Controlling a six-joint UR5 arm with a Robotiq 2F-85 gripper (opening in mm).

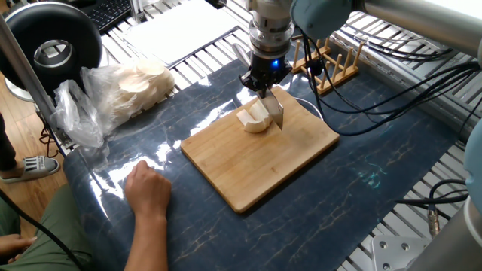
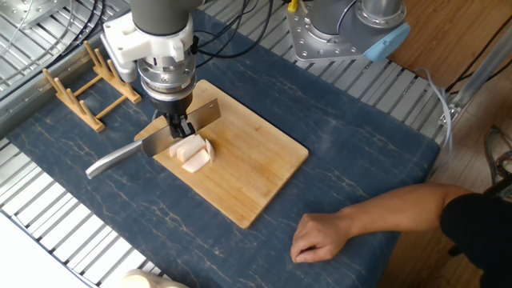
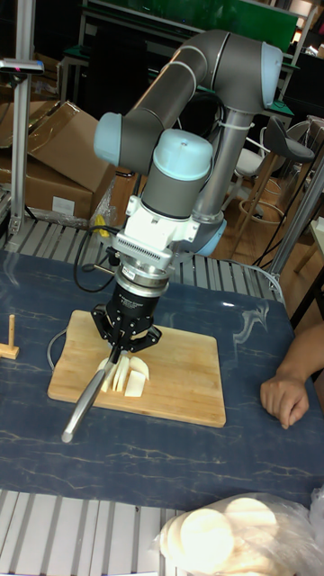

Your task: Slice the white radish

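Observation:
The white radish lies as several cream-white pieces on the far end of a wooden cutting board. My gripper is right above them, shut on the spine of a knife. The steel blade stands on edge against the radish, and the handle points off the board's corner. In the tall fixed view the gripper hides part of the radish, and the knife handle slants down to the left past the edge of the board.
A clear plastic bag of pale round slices lies left of the board. A person's hand rests on the blue mat near the board's close corner. A wooden rack stands behind the board. Cables trail at the right.

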